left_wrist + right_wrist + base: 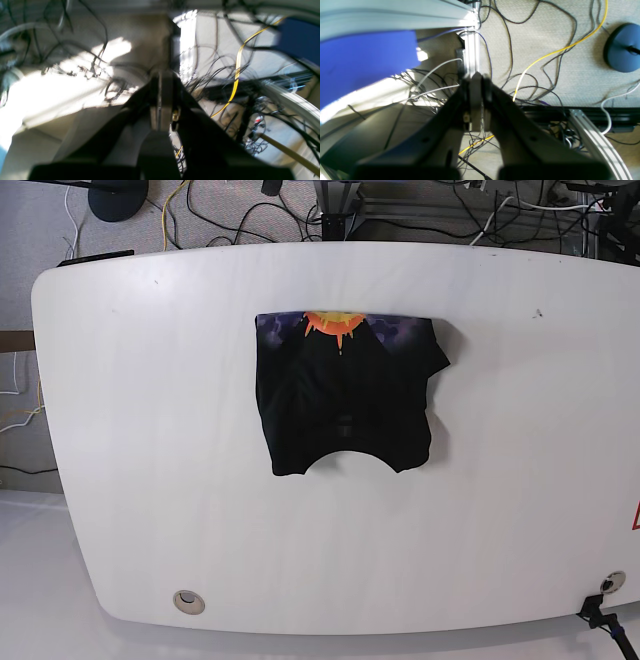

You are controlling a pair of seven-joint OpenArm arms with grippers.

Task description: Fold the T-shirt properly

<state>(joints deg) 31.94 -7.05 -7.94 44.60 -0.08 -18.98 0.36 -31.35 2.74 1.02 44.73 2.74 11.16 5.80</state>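
The black T-shirt (pixel 345 405) lies folded into a compact rough square on the white table (pixel 150 430), a little behind its middle. A strip of orange sunburst (pixel 333 326) and purple print shows along its far edge. A curved neckline notch faces the near edge. Neither arm shows in the base view. In the left wrist view my left gripper (pixel 165 77) is shut and empty, held over floor and cables, in a blurred frame. In the right wrist view my right gripper (pixel 476 77) is shut and empty, also over the floor. The shirt shows in neither wrist view.
Tangled cables, including a yellow one (pixel 545 57), cover the floor behind the table. Aluminium frame rails (pixel 592 142) and a blue panel (pixel 365 62) are close to the right gripper. A round dark stand base (pixel 622 47) sits on the floor. A grommet hole (pixel 187 601) marks the table's near left.
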